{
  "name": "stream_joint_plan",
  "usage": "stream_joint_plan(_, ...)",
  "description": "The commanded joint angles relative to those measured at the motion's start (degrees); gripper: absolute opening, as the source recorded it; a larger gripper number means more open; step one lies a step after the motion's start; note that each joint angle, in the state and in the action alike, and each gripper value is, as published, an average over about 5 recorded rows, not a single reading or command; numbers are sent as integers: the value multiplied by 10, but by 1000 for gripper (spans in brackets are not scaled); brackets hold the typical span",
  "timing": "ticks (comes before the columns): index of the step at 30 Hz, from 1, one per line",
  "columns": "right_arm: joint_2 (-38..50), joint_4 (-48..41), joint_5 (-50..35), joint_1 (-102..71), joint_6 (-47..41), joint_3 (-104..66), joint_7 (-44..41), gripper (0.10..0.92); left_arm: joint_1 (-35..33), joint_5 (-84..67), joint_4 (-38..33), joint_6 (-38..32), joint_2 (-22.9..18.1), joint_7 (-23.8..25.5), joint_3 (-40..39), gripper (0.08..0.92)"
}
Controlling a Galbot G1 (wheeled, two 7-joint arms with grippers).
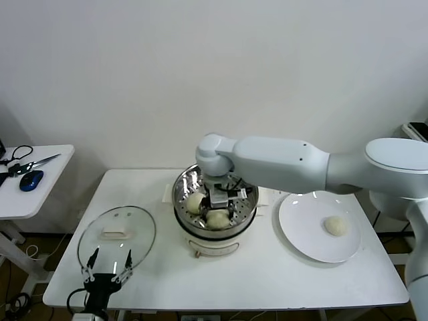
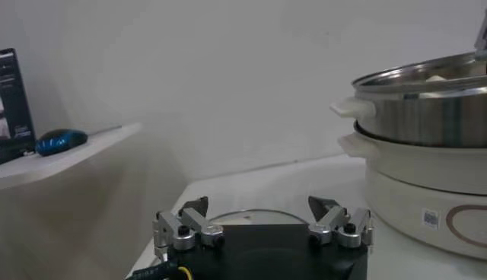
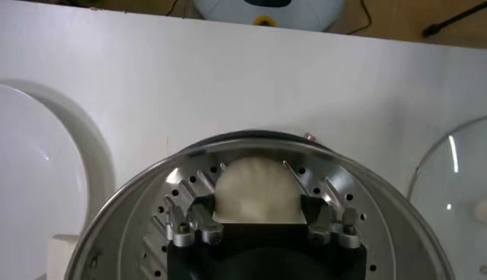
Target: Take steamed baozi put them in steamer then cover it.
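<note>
In your head view, the right gripper (image 1: 219, 198) is down inside the steamer (image 1: 215, 207) at the table's (image 1: 267, 281) middle, the arm reaching in from the right. You can count 2 buns in the pot: a left bun (image 1: 194, 202) and a near bun (image 1: 217, 218); the gripper body covers whatever lies behind it. A 3rd bun (image 1: 336, 226) sits on the white plate (image 1: 304, 231) to the right, well apart from the steamer. The glass lid (image 1: 117, 239) lies flat at the table's near left, and the left gripper (image 1: 107, 273) hangs over its near edge. Bare table runs along the near edge between lid and plate. A side table (image 1: 30, 194) stands far left, carrying scissors (image 1: 33, 163) and a blue mouse (image 1: 31, 180).

Your left wrist view adds the left fingers (image 2: 186, 228) spread wide with nothing between them, and only a sliver of the lid's rim (image 2: 255, 215) beyond. The steamer's wall (image 2: 430, 125) rises to the right, cut off at the picture's edge.

Your right wrist view shows what the head view hides: the fingers (image 3: 194, 221) stand parted on either side of a bun (image 3: 255, 190) resting on the perforated tray (image 3: 144, 236). You cannot tell whether the tips touch it. The plate's rim (image 3: 46, 190) and the lid's edge (image 3: 449, 175) are both cut off.
</note>
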State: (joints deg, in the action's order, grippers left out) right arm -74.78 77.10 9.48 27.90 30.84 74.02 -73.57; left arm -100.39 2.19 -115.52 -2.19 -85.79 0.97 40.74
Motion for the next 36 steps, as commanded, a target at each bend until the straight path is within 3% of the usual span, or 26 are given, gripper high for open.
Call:
stream_joint_plan(1, -4, 3, 33, -12, 10, -16, -5, 798, 1, 0, 2, 0, 2, 0, 0, 823)
stream_joint_plan(11, 59, -16, 24, 49, -4, -43, 39, 823, -3, 1, -2, 0, 3, 0, 1, 823)
stream_joint_plan(19, 213, -16, -173, 161, -273, 71, 185, 823, -10, 1, -3, -3, 6, 1, 0, 823)
stream_joint_plan(25, 326, -21, -279, 140, -418, 82, 149, 823, -9, 2, -5, -3, 6, 2, -3, 823)
stream_joint_plan(32, 429, -51, -204, -20, -427, -40, 91, 823, 0, 2, -8, 1, 7, 2, -2, 823)
stream_joint_plan(36, 440, -99, -81, -138, -376, -148, 70, 823, -1, 3, -10, 2, 7, 2, 1, 823)
